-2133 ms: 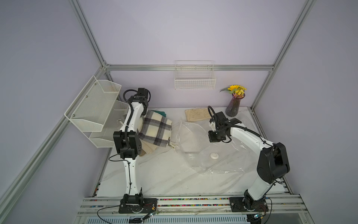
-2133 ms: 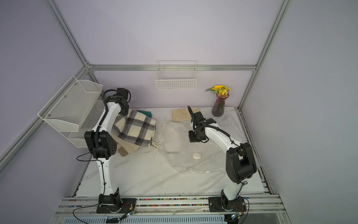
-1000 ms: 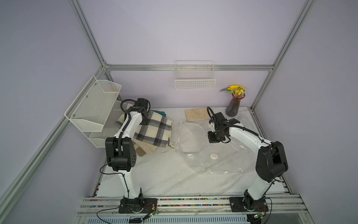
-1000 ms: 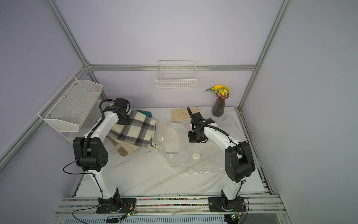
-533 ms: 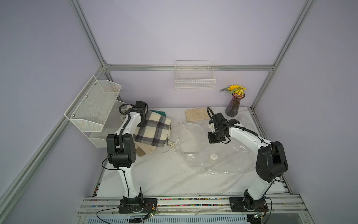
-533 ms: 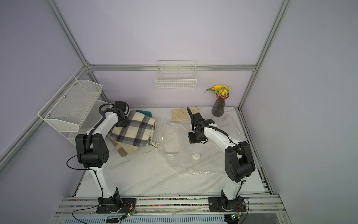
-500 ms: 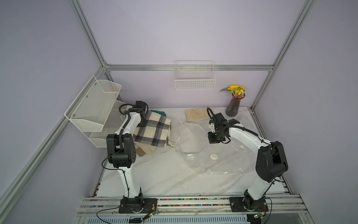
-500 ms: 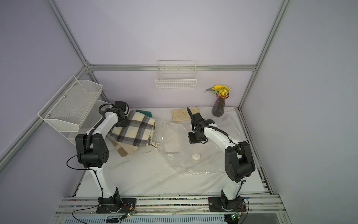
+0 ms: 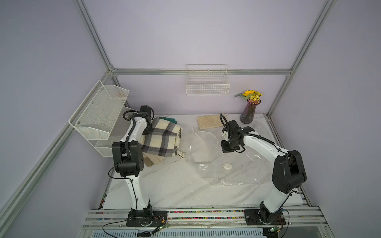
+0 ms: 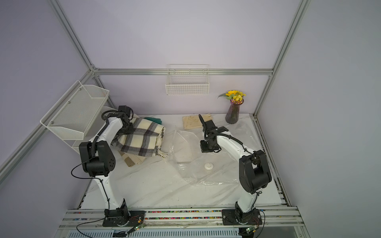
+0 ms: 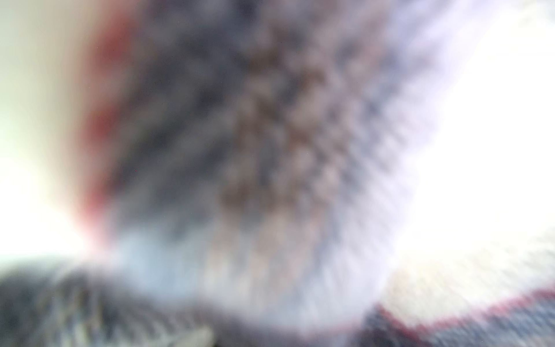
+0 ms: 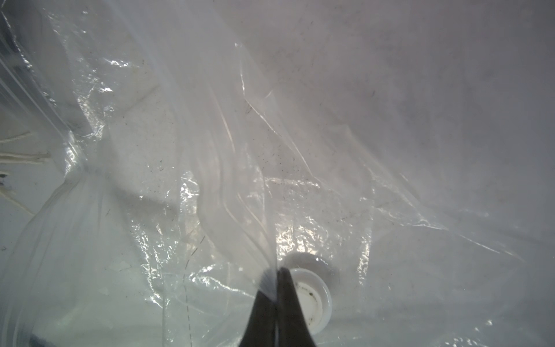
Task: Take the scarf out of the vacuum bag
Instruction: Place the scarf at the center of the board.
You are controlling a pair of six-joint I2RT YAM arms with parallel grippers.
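Both top views are sharp and evenly lit from above, with soft shadows on the worktop (image 9: 175, 185). The left wrist view is all blur (scarf (image 11: 270, 135) weave, whites blown out). The right wrist view is dim, with glare flecking the vacuum bag (image 12: 294, 237).

Top views: mounted high at the near edge, facing down and far; both share the whole bench (image 9: 175, 185). Left wrist view: pressed close on scarf (image 11: 270, 135), blurred. Right wrist view: close over vacuum bag (image 12: 180, 150).

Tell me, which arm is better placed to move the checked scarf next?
Probably left. The left gripper is at the plaid scarf, outside the vacuum bag; the right gripper is pinching that bag's plastic, apart from the scarf.
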